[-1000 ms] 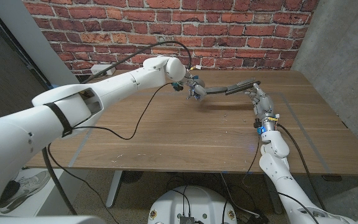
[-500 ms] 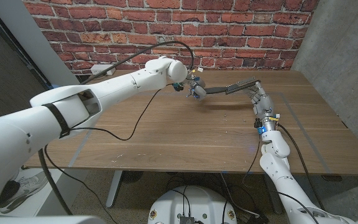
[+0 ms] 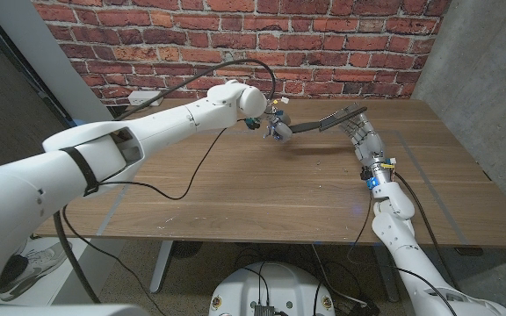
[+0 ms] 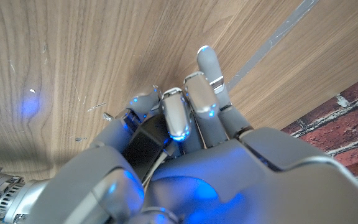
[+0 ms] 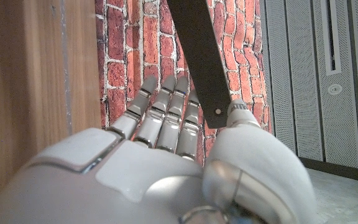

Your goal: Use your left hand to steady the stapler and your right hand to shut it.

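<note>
My left hand (image 3: 277, 125) grips the base end of the black stapler (image 3: 323, 122) at the back middle of the table. In the left wrist view its fingers (image 4: 178, 118) curl around the stapler's black body (image 4: 140, 148). The stapler's long arm stretches right and tilts upward at its free end. My right hand (image 3: 359, 134) stands under that free end with its fingers straight. In the right wrist view the thumb tip of the right hand (image 5: 160, 155) touches the end of the black arm (image 5: 199, 59), which runs past the fingers.
A black cable (image 3: 183, 189) loops over the wooden table (image 3: 262, 202) from my left arm. A brick wall (image 3: 323, 44) stands right behind the table, and a grey wall (image 3: 490, 79) closes off the right side. A white box (image 3: 143, 96) sits at the back left.
The stapler's free end has tilted a little higher. My right hand has risen with it toward the wall. The left hand has stayed in place on the base.
</note>
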`<state>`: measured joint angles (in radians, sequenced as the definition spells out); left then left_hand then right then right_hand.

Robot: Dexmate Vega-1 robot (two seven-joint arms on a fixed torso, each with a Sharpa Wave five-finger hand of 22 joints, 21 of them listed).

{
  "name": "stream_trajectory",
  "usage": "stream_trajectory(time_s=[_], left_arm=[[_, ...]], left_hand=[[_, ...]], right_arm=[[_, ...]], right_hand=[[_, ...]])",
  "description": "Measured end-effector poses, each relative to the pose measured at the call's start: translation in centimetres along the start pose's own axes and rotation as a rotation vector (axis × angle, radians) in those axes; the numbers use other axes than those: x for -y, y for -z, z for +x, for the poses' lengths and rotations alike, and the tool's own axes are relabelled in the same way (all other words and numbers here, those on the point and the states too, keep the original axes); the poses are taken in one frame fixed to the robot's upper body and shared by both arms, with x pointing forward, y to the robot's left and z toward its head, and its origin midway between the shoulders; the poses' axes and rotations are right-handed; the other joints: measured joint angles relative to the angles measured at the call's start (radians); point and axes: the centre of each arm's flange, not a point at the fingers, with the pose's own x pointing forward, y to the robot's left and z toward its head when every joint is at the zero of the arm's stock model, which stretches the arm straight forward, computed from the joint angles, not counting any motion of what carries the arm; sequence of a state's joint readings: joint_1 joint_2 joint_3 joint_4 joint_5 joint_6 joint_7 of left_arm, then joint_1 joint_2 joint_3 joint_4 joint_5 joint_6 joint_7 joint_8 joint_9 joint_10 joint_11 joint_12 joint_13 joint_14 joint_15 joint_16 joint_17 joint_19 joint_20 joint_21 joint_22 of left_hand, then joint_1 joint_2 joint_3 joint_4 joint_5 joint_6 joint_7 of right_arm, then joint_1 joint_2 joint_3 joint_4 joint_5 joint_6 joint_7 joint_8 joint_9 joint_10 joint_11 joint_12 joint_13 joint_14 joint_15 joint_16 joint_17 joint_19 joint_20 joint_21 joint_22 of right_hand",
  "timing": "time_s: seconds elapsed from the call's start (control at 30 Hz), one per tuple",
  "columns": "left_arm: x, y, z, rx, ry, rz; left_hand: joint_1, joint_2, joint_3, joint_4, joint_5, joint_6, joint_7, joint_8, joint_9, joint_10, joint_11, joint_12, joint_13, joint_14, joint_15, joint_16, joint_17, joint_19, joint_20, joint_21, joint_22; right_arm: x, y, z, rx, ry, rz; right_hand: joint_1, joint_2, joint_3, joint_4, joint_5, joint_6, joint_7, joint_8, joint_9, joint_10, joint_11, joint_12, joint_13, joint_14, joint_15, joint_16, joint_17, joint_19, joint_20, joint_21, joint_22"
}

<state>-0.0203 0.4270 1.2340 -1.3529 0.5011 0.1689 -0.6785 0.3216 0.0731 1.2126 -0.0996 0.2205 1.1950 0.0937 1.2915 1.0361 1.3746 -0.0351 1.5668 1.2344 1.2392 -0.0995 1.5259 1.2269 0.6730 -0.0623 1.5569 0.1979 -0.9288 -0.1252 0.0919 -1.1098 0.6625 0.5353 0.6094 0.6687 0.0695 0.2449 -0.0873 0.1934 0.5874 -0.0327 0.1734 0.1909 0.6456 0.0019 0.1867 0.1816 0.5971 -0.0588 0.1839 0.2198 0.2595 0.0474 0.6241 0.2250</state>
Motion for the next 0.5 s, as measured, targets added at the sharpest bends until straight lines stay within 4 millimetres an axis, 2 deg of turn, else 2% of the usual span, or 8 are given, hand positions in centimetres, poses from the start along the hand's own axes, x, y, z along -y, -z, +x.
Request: stream_trajectory(time_s=[0.1, 0.23, 0.37, 0.5], left_arm=[[0.01, -0.16, 0.03, 0.003, 0.005, -0.001], [0.2, -0.32, 0.14, 0.006, 0.017, -0.001], [0.38, -0.39, 0.26, 0.006, 0.027, 0.0], [0.33, -0.4, 0.26, 0.005, 0.03, 0.003]], left_hand=[[-0.008, 0.008, 0.0, 0.0, 0.0, 0.0, 0.0, 0.0, -0.002, 0.0, 0.0, 0.0, 0.0, 0.0, 0.0, 0.0, 0.0, 0.0, 0.0, 0.0, 0.0], [-0.008, 0.008, 0.004, -0.004, 0.0, 0.0, 0.0, 0.007, -0.003, 0.0, 0.0, 0.0, 0.0, 0.0, 0.0, 0.0, 0.0, 0.0, 0.0, 0.0, 0.0], [-0.008, 0.008, 0.004, -0.004, 0.0, 0.0, 0.0, 0.015, 0.002, 0.0, 0.0, 0.0, 0.0, 0.0, 0.0, 0.0, 0.0, 0.0, 0.0, 0.0, 0.0], [-0.008, 0.008, 0.004, -0.004, 0.0, 0.0, 0.0, 0.015, -0.002, 0.0, 0.0, 0.0, 0.0, 0.0, 0.0, 0.0, 0.0, 0.0, 0.0, 0.0, 0.0]], right_arm=[[-0.06, 0.03, 0.07, -0.002, -0.017, 0.005], [-0.03, 0.04, 0.13, -0.002, -0.032, 0.011], [-0.13, 0.09, 0.17, -0.003, -0.05, 0.017], [-0.14, 0.11, 0.23, -0.007, -0.059, 0.022]], right_hand=[[-0.016, -0.016, -0.019, 0.001, 0.004, -0.095, 0.013, 0.0, -0.003, -0.098, 0.003, -0.01, 0.002, -0.088, 0.008, -0.007, -0.009, -0.038, 0.013, -0.015, -0.008], [-0.028, -0.028, -0.031, -0.004, 0.008, -0.169, 0.023, 0.0, -0.002, -0.187, 0.013, -0.01, 0.002, -0.177, 0.021, -0.014, -0.017, -0.079, 0.02, -0.028, -0.016], [-0.051, -0.051, -0.057, 0.005, 0.008, -0.249, 0.054, 0.0, -0.002, -0.294, 0.05, -0.01, 0.002, -0.262, 0.067, -0.015, -0.025, -0.111, 0.028, -0.048, -0.024], [-0.065, -0.06, -0.072, 0.012, 0.016, -0.312, 0.089, -0.005, -0.002, -0.335, 0.086, -0.01, 0.002, -0.283, 0.086, -0.005, -0.029, -0.119, 0.036, -0.056, -0.025]])
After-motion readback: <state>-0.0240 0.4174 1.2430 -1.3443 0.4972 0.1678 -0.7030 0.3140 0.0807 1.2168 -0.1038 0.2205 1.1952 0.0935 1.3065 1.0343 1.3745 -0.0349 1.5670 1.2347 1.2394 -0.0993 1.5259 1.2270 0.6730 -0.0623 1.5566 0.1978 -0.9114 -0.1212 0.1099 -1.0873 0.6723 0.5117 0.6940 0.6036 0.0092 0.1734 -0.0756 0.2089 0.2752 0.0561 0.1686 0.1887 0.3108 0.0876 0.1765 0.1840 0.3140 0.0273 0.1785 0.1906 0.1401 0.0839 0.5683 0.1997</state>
